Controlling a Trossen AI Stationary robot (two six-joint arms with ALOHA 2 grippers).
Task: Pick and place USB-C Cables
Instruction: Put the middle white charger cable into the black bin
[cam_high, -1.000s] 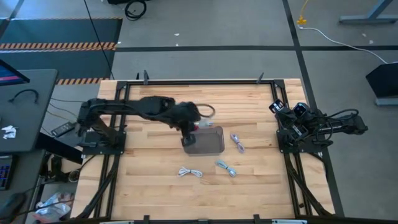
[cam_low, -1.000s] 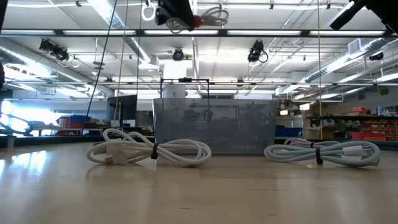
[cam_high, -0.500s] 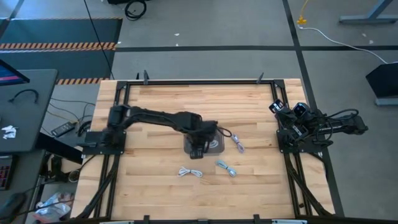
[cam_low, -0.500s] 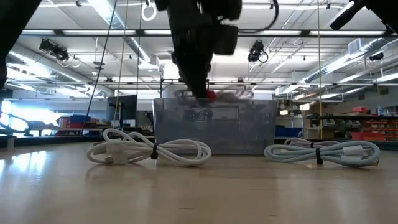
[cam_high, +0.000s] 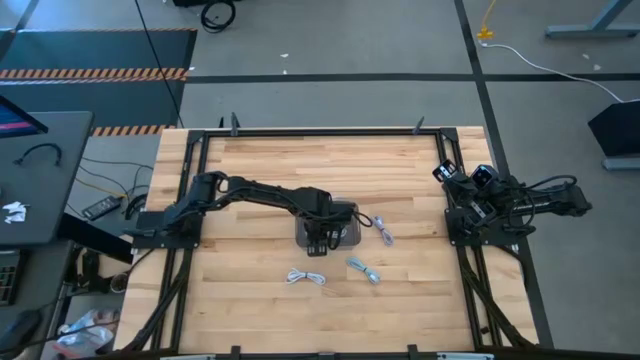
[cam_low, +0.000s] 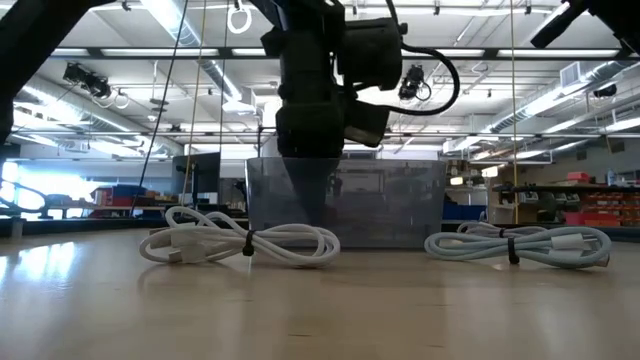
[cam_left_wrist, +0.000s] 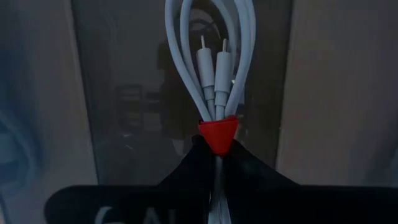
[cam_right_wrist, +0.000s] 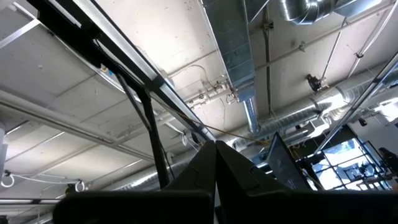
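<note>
My left gripper (cam_high: 322, 228) reaches down into the translucent grey tray (cam_high: 349, 236) near the table's middle and is shut on a white USB-C cable bundle (cam_left_wrist: 214, 56) bound with a red tie. In the low view the gripper (cam_low: 318, 150) dips behind the tray's wall (cam_low: 400, 210). Three more cable bundles lie flat on the wood: one right of the tray (cam_high: 382, 230) and two nearer (cam_high: 364, 269) (cam_high: 305, 277). My right gripper (cam_right_wrist: 216, 155) is shut and parked at the table's right edge (cam_high: 458, 182), pointing up at the ceiling. My left gripper pinches the bundle between its two fingers at the red tie (cam_left_wrist: 217, 132), coming from above and pointing down. The white loops and both plugs (cam_left_wrist: 213, 68) extend ahead of the fingertips over the tray floor (cam_left_wrist: 124, 93). Whether the bundle touches the floor, I cannot tell.
In the low view, two bundles (cam_low: 240, 243) (cam_low: 520, 243) lie in front of the tray on either side. A black frame (cam_high: 320, 131) borders the wooden table. Open wood lies on the far side and along the near edge.
My left gripper, still shut on the red-tied bundle, has moved from above the tray's far left corner toward the table's near edge and down, until its fingers dipped inside the tray. The bundle went down with it.
</note>
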